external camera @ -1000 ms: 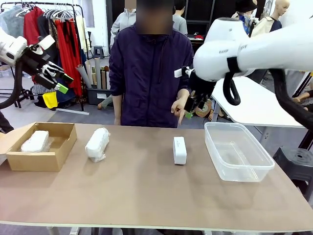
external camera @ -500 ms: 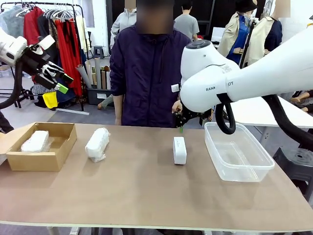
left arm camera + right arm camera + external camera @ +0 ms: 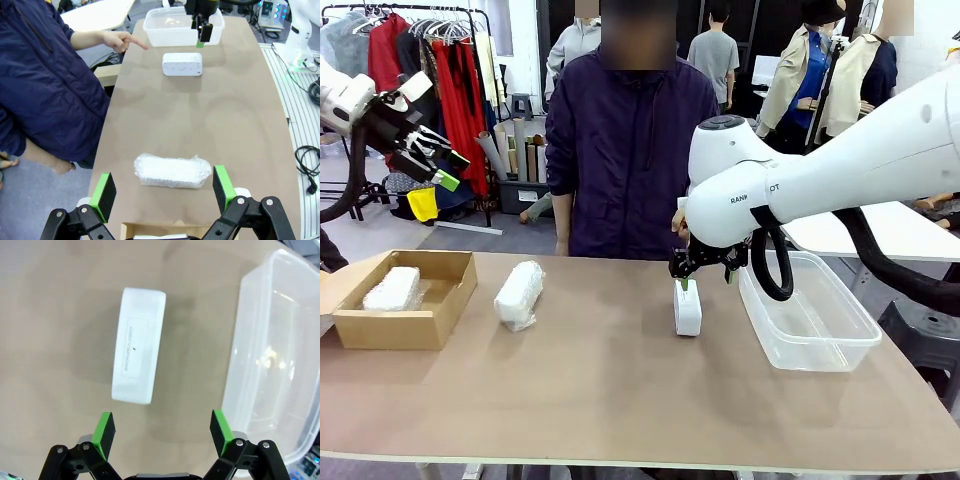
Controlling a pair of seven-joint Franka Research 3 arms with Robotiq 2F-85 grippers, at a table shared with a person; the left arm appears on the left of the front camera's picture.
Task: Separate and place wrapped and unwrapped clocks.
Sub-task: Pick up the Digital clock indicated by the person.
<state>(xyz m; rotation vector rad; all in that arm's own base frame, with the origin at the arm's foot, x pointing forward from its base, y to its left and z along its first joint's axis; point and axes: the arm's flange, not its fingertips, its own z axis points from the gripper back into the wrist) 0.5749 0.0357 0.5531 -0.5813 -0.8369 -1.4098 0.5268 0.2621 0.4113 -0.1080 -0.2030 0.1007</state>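
Right wrist view: right gripper [image 3: 162,432], jaws wide open and empty, lowered this past second to just above smooth white rounded rectangular block [image 3: 138,345] on table [image 3: 60,315] beside clear plastic tub [image 3: 280,330]; grasp judged imminent; left gripper [image 3: 162,187] open, raised well above crinkly white padded bundle [image 3: 172,171].

Right arm [image 3: 820,170]: on its white housing near the wrist we read dark letters, "RAN" and then "OT". A seam runs between the two groups, so we cannot make out the whole word.
Unwrapped clock [image 3: 137,352]: in the right wrist view we see a small rectangular label [image 3: 134,351] on its upturned face, with a few lines of fine print running lengthwise. The print is too small for us to read.
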